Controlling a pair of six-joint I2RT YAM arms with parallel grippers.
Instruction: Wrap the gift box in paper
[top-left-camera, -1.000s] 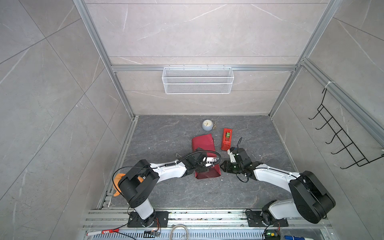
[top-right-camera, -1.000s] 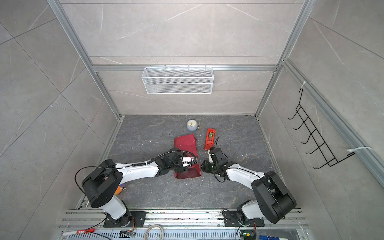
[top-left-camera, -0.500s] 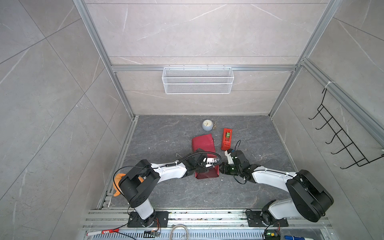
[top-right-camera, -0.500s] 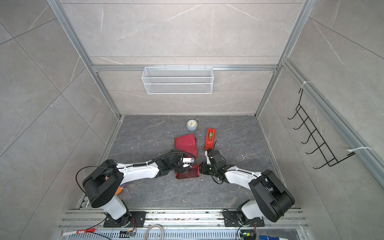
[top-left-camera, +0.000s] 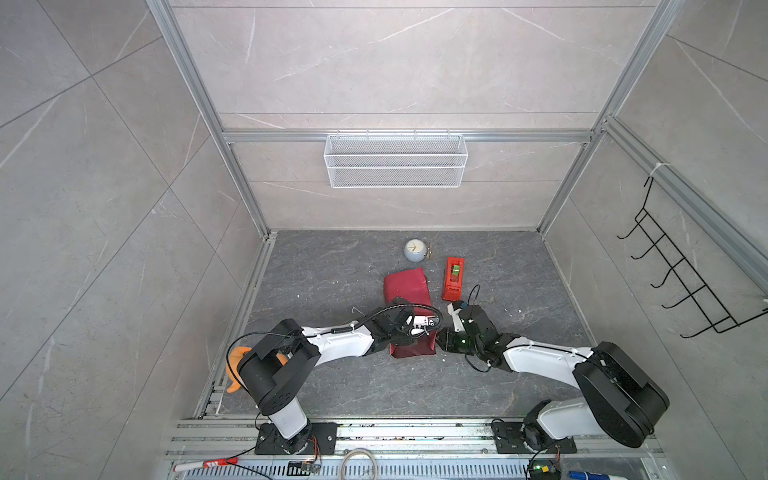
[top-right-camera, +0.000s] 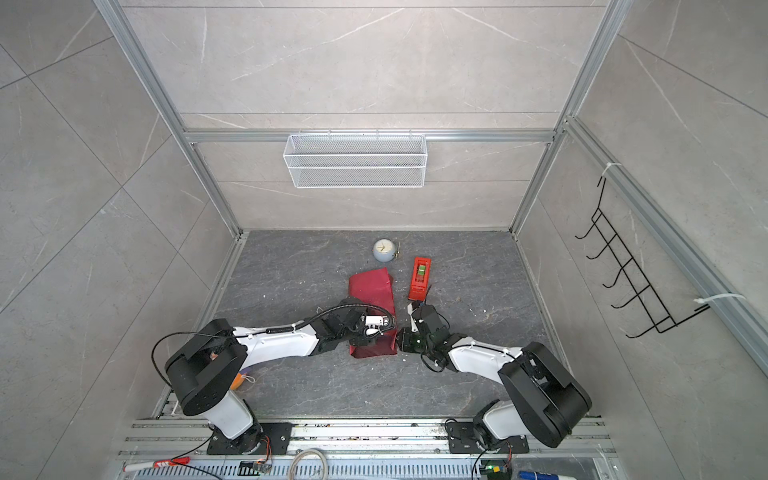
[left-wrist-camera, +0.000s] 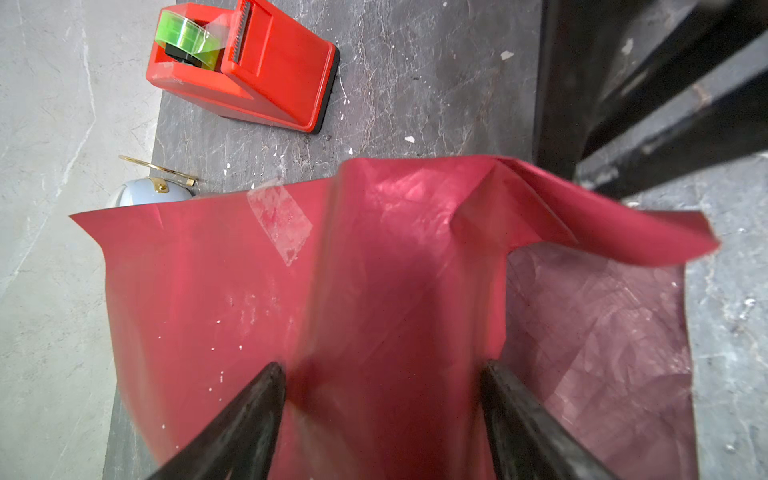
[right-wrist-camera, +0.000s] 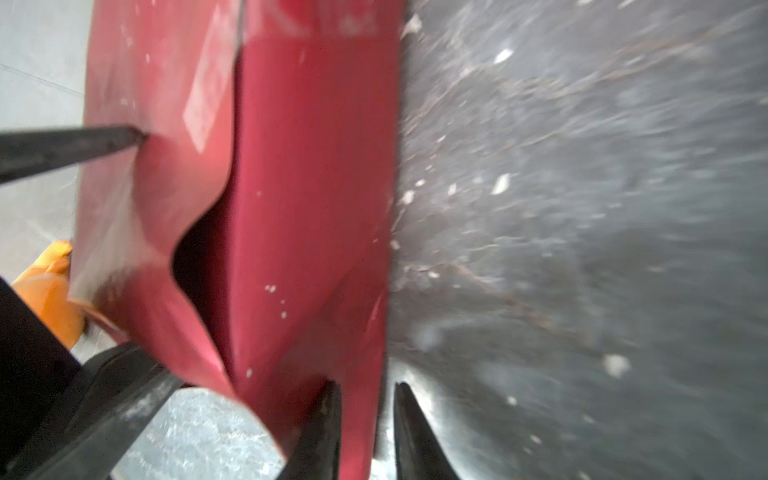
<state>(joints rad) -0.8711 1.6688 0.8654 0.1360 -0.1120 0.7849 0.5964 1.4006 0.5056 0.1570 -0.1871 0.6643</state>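
The gift box is hidden inside the paper (top-left-camera: 405, 286) (top-right-camera: 370, 286), a dark red parcel in mid-floor. A strip of clear tape (left-wrist-camera: 280, 220) holds one seam. My left gripper (top-left-camera: 432, 328) (left-wrist-camera: 380, 374) reaches in from the left. Its fingers stand wide apart and press on both sides of the paper-covered ridge (left-wrist-camera: 395, 311). My right gripper (top-left-camera: 438, 343) (right-wrist-camera: 368, 388) is at the parcel's near right corner. Its jaws are narrow, one finger on either side of the paper's edge (right-wrist-camera: 374, 291), with a thin gap still showing. A loose flap (right-wrist-camera: 166, 208) bulges open.
A red tape dispenser (top-left-camera: 453, 277) (left-wrist-camera: 249, 66) with a green roll stands just right of the parcel. A small round clock (top-left-camera: 414, 250) sits behind it. A white wire basket (top-left-camera: 395, 160) hangs on the back wall and a black hook rack (top-left-camera: 685, 282) on the right wall.
My right gripper has slid left up to the parcel's corner and its jaws have narrowed around the paper's edge. The left arm has stayed where it was.
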